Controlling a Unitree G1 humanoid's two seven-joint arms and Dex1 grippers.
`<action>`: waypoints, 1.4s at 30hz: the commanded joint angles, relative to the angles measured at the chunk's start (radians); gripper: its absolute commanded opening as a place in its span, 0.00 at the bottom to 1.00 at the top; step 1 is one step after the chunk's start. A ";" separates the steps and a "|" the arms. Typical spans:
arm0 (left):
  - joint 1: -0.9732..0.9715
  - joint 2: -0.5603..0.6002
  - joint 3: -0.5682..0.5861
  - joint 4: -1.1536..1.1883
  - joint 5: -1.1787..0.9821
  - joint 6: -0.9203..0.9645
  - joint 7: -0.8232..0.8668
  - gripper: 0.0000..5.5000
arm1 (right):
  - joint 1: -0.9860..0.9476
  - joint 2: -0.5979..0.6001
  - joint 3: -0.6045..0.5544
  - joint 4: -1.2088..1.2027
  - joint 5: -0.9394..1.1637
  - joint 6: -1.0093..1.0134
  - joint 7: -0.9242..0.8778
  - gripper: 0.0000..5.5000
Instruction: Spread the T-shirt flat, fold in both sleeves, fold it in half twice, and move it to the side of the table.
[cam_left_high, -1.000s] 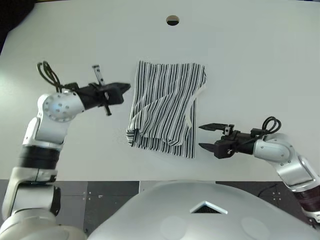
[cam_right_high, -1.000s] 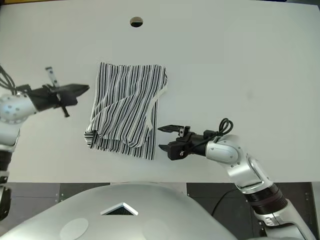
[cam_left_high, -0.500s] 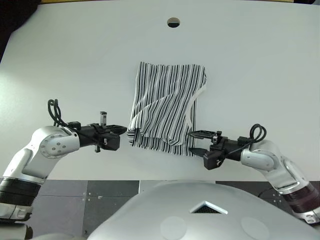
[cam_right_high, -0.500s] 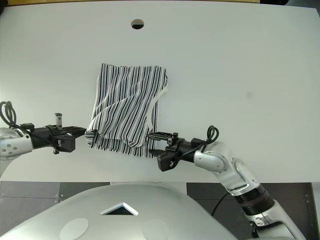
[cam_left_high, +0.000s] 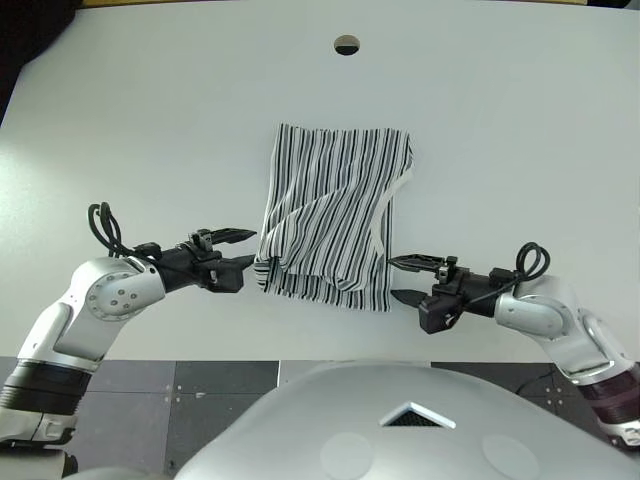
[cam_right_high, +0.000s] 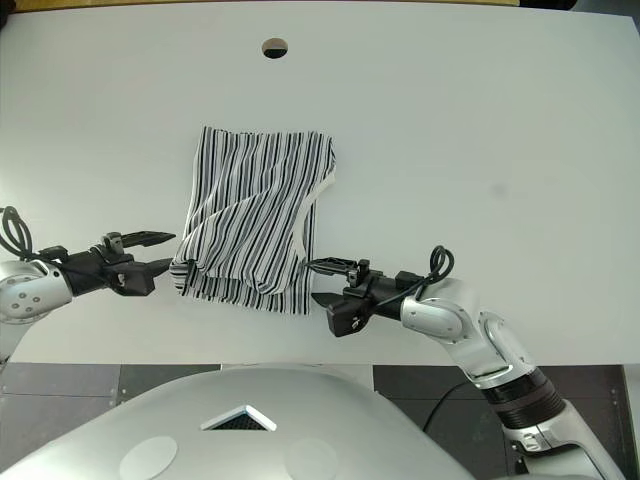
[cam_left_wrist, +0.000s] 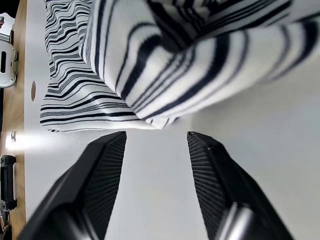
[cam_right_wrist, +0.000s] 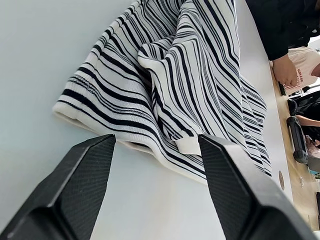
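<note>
Step in hand: by my reckoning the sleeves are already in, since the T-shirt (cam_left_high: 335, 215) lies as a narrow striped oblong; the first halving looks about to begin, with both claws lined up on its near edge.
Next move: each claw would need to slide onto its near corner, nip all the layers, then carry the edge up and over to the far edge together, so the fold lands square.
Left arm: low over the bench (cam_left_high: 520, 130), elbow out to the left, forearm pointing right at the near-left corner.
Left claw (cam_left_high: 250, 247): part open, still opening and holding nothing; the bulky corner sits just ahead of the fingertips, and I can't tell whether they touch it.
Right arm: low as well, elbow out to the right, forearm pointing left.
Right claw (cam_left_high: 392, 278): spread and empty, just beside the near-right corner, with its upper fingertip just over the shirt's edge.
T-shirt: middle of the bench, long side running near to far, its near-left corner rumpled and thick.
</note>
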 joint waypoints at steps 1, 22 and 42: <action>0.067 0.032 -0.022 0.038 0.036 0.004 -0.036 0.52 | 0.004 -0.030 -0.015 -0.016 -0.011 0.008 0.018 0.56; -0.023 -0.037 -0.120 0.070 0.056 -0.135 0.013 0.58 | -0.120 0.117 0.147 0.085 -0.077 -0.050 0.003 0.56; -0.040 -0.018 -0.162 0.074 0.047 -0.147 0.007 0.23 | -0.151 0.135 0.177 0.168 -0.092 0.049 0.042 0.06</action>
